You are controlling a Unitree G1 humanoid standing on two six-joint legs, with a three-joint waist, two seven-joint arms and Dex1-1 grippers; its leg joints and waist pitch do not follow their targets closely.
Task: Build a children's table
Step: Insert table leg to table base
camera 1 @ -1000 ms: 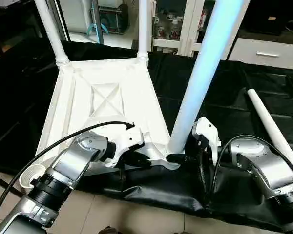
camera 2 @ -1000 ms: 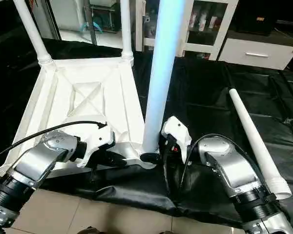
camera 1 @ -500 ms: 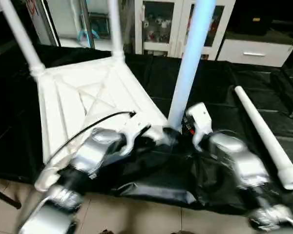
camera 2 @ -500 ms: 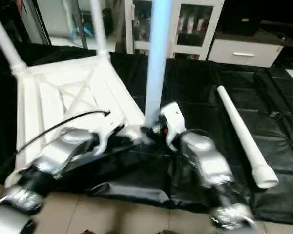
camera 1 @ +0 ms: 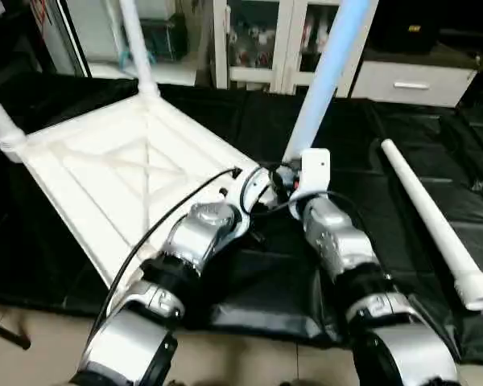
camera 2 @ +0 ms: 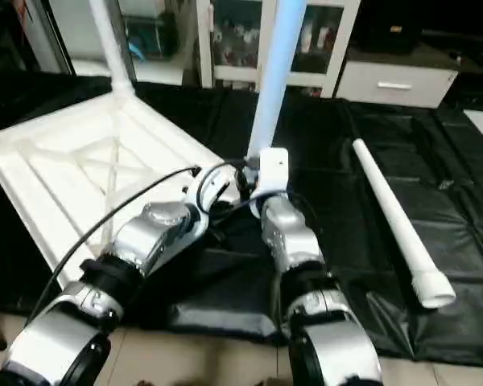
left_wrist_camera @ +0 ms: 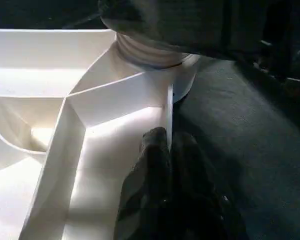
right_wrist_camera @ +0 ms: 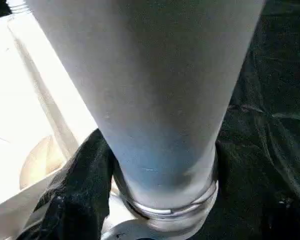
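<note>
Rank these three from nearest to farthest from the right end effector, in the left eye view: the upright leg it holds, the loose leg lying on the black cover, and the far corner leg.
1. Upright leg: clasped by the right end effector.
2. Loose leg: lying on the robot's right.
3. Far corner leg: standing at the back left.

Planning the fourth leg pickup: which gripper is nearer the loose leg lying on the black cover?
Right. The right gripper is at the upright leg's base, nearer the loose leg; the left gripper is farther away.
</note>
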